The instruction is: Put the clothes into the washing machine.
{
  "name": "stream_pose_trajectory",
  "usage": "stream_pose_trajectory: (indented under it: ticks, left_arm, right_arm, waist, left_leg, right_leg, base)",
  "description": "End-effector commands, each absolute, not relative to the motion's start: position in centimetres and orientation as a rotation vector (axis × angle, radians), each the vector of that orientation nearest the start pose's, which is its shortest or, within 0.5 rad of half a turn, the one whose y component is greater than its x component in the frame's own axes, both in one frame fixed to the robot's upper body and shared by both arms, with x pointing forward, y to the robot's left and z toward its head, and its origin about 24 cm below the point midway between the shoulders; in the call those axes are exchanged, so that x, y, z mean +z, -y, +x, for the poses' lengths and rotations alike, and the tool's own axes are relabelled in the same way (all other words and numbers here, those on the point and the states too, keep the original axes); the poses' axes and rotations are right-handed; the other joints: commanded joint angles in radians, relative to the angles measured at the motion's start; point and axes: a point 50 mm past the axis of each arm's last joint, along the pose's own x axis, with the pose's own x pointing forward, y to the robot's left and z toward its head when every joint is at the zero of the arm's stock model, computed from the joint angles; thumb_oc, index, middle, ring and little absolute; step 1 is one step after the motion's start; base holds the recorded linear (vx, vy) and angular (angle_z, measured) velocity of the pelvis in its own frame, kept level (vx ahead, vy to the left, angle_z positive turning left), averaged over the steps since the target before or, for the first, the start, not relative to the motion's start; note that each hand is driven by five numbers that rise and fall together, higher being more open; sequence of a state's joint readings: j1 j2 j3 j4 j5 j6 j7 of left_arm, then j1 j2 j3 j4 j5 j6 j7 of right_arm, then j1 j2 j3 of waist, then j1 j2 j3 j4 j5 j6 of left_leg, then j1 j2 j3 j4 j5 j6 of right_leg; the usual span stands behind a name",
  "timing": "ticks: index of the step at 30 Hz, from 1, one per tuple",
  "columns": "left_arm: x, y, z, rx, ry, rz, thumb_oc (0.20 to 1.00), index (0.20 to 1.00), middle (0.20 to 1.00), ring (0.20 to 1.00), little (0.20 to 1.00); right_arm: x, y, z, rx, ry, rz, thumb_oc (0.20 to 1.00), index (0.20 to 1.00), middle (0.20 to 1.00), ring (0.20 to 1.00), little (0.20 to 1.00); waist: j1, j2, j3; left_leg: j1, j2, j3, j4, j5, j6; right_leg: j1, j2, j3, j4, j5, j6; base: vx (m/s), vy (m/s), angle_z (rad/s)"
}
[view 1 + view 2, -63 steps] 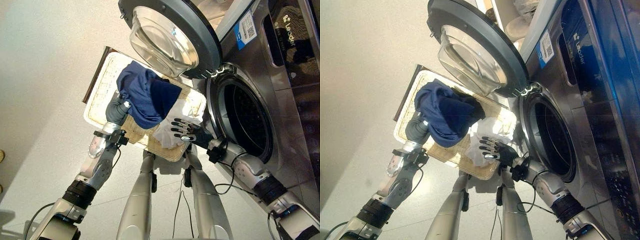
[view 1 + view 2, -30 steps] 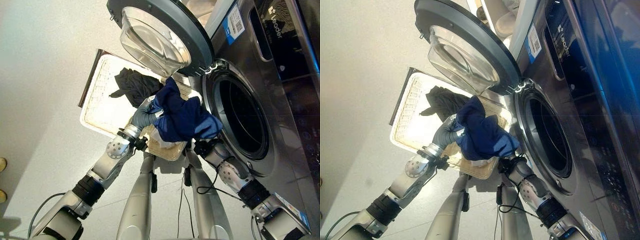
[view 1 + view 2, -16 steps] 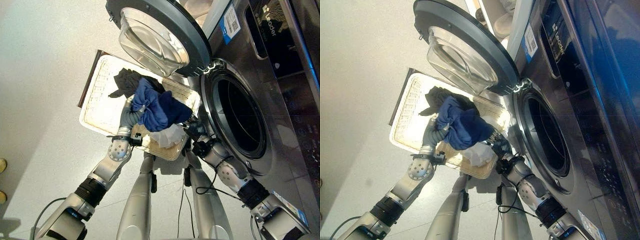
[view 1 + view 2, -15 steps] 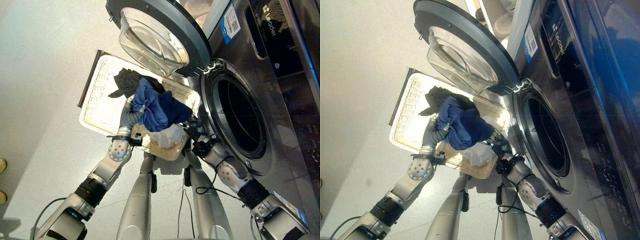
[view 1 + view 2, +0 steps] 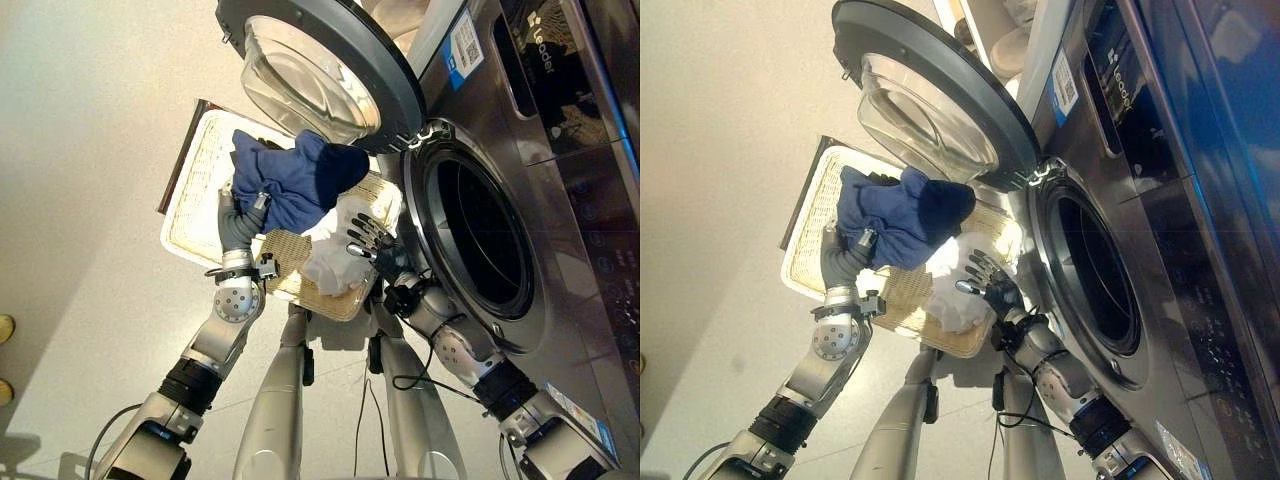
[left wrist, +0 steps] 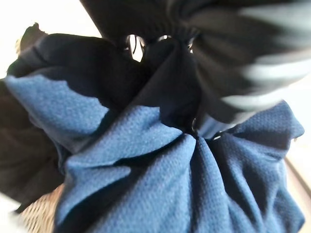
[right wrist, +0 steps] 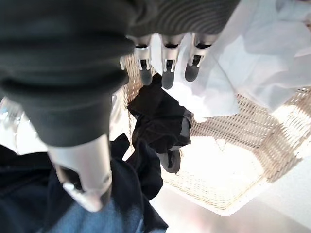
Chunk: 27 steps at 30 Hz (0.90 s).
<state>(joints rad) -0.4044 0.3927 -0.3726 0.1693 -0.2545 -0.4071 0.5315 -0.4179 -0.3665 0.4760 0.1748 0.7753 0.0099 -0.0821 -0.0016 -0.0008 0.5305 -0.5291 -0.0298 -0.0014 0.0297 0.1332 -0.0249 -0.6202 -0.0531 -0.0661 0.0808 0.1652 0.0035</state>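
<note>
My left hand (image 5: 240, 224) is shut on a dark blue garment (image 5: 296, 180) and holds it bunched above the wicker basket (image 5: 192, 215); in the left wrist view the blue cloth (image 6: 146, 184) gathers tightly at the fingers. To its right, my right hand (image 5: 372, 240) is open with fingers spread, holding nothing, just in front of the washing machine's drum opening (image 5: 482, 245). Beneath that hand a white cloth (image 5: 335, 258) lies in the basket's near corner. A black garment (image 7: 160, 121) lies deeper in the basket. The blue garment hangs left of the drum, outside it.
The round machine door (image 5: 320, 70) stands swung open above the basket's far end, close over the lifted garment. The grey machine front (image 5: 560, 200) takes up the right side. Pale floor (image 5: 90, 150) lies to the left of the basket.
My left hand has swung the blue garment back to the left, away from the drum and higher over the basket. The right hand has come free of the cloth and spread its fingers.
</note>
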Motion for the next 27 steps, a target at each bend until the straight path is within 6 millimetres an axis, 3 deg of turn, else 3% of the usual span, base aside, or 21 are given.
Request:
stream_pose_trajectory:
  ticks: [1, 3, 11, 20, 21, 25, 27]
  left_arm:
    - [15.6, -13.2, 29.7, -0.059, 0.643, -0.035, 0.2, 0.2, 0.2, 0.2, 0.2]
    - [15.3, -12.5, 29.5, -0.154, 0.626, -0.015, 0.2, 0.2, 0.2, 0.2, 0.2]
    - [14.6, -11.5, 29.6, -0.263, 0.584, 0.032, 0.2, 0.2, 0.2, 0.2, 0.2]
    - [13.4, -11.0, 30.0, -0.226, 0.52, 0.155, 0.2, 0.2, 0.2, 0.2, 0.2]
    - [12.9, -11.2, 30.4, -0.168, 0.51, 0.248, 0.2, 0.2, 0.2, 0.2, 0.2]
    - [12.9, -11.2, 30.4, -0.168, 0.51, 0.248, 0.2, 0.2, 0.2, 0.2, 0.2]
    - [12.4, -11.6, 31.0, -0.101, 0.485, 0.343, 0.2, 0.2, 0.2, 0.2, 0.2]
  right_arm:
    - [10.3, 8.8, 29.9, 0.477, 0.038, 0.285, 1.0, 1.0, 1.0, 1.0, 1.0]
    - [10.4, 8.8, 29.8, 0.475, 0.039, 0.276, 1.0, 1.0, 1.0, 1.0, 1.0]
    - [10.4, 9.2, 30.0, 0.458, 0.045, 0.293, 1.0, 1.0, 1.0, 1.0, 1.0]
    - [10.6, 8.8, 30.0, 0.453, 0.058, 0.332, 1.0, 1.0, 1.0, 1.0, 1.0]
    - [10.8, 8.6, 30.0, 0.471, 0.062, 0.356, 1.0, 1.0, 1.0, 1.0, 1.0]
    - [10.8, 8.6, 30.0, 0.471, 0.062, 0.356, 1.0, 1.0, 1.0, 1.0, 1.0]
    - [11.0, 8.4, 29.9, 0.491, 0.059, 0.385, 1.0, 1.0, 1.0, 1.0, 1.0]
  waist:
    - [-0.007, -0.003, -0.011]
    - [-0.011, -0.001, -0.011]
    - [-0.015, 0.007, -0.011]
    - [-0.015, 0.013, -0.011]
    - [-0.017, 0.014, -0.011]
    - [-0.017, 0.014, -0.011]
    - [-0.019, 0.008, -0.011]
  left_leg:
    - [-0.03, -0.072, -0.032, 0.055, -0.014, 0.023]
    - [-0.03, -0.072, -0.029, 0.052, -0.012, 0.024]
    - [-0.03, -0.073, -0.029, 0.049, -0.01, 0.026]
    - [-0.032, -0.072, -0.031, 0.032, -0.001, 0.028]
    - [-0.036, -0.073, -0.032, 0.03, 0.001, 0.028]
    - [-0.036, -0.073, -0.032, 0.03, 0.001, 0.028]
    - [-0.043, -0.069, -0.029, 0.03, 0.003, 0.026]
  right_leg:
    - [0.02, 0.019, -0.019, 0.005, -0.013, 0.065]
    - [0.018, 0.02, -0.016, 0.003, -0.009, 0.066]
    - [0.015, 0.023, -0.008, 0.005, -0.007, 0.068]
    - [0.009, 0.025, -0.004, 0.003, -0.003, 0.071]
    - [0.004, 0.025, -0.004, 0.002, 0.0, 0.073]
    - [0.004, 0.025, -0.004, 0.002, 0.0, 0.073]
    - [-0.003, 0.025, -0.009, 0.006, -0.002, 0.075]
  base:
    - [0.0, 0.0, 0.0]
    - [0.0, 0.016, 0.0]
    - [0.0, 0.0, 0.0]
    - [0.0, 0.0, 0.0]
    - [0.0, 0.0, 0.0]
    - [0.0, -0.008, 0.0]
    - [-0.01, -0.058, -0.02]
